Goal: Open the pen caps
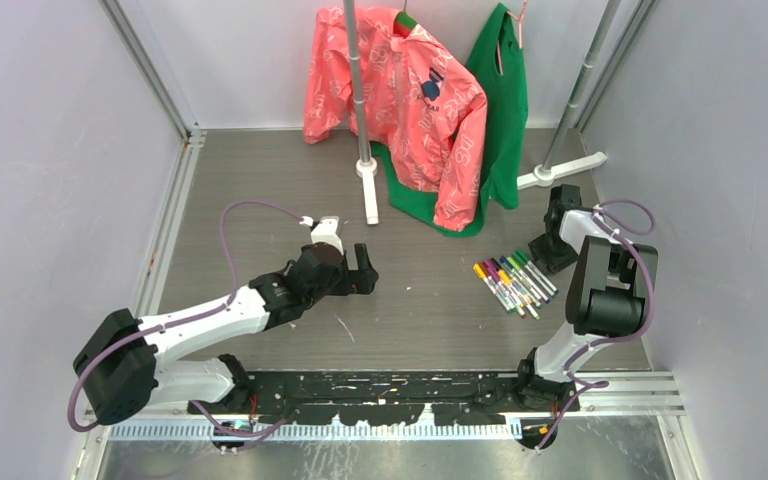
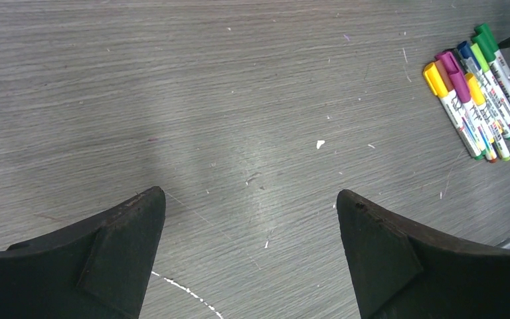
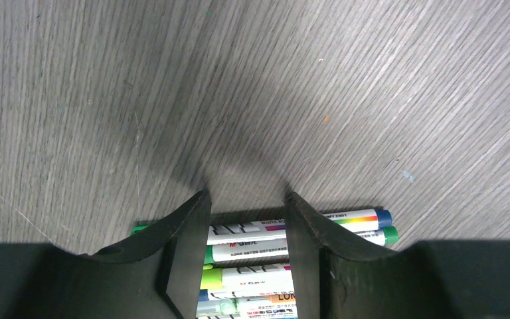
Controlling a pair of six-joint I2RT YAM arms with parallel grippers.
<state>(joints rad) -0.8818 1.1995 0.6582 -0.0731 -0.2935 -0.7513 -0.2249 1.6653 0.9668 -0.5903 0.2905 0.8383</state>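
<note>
The slim white-barrelled marker pens lie bunched side by side at the right of the top view, roughly parallel and touching, on the grey wood-grain table. As far as I can tell the short coloured plastic pen caps (yellow, purple, blue and green in the left wrist view) are all on, so nothing's been opened yet.

The black two-finger right gripper sits just beside the bunch, at its right edge. In its own camera the fingers are partly spread with the barrels running crosswise behind them, so it isn't pinching anything. My guess is it's lining up to single out one pen, though with the pens packed this tight, closing may snag a neighbour.

The black two-finger left gripper is well apart from the pens, near the middle of the top view, jaws spread wide over bare table with nothing between them. It looks aimed at the pens at the upper right of its view, probably ready to take the other end, since pulling a cap needs two grips.
</note>
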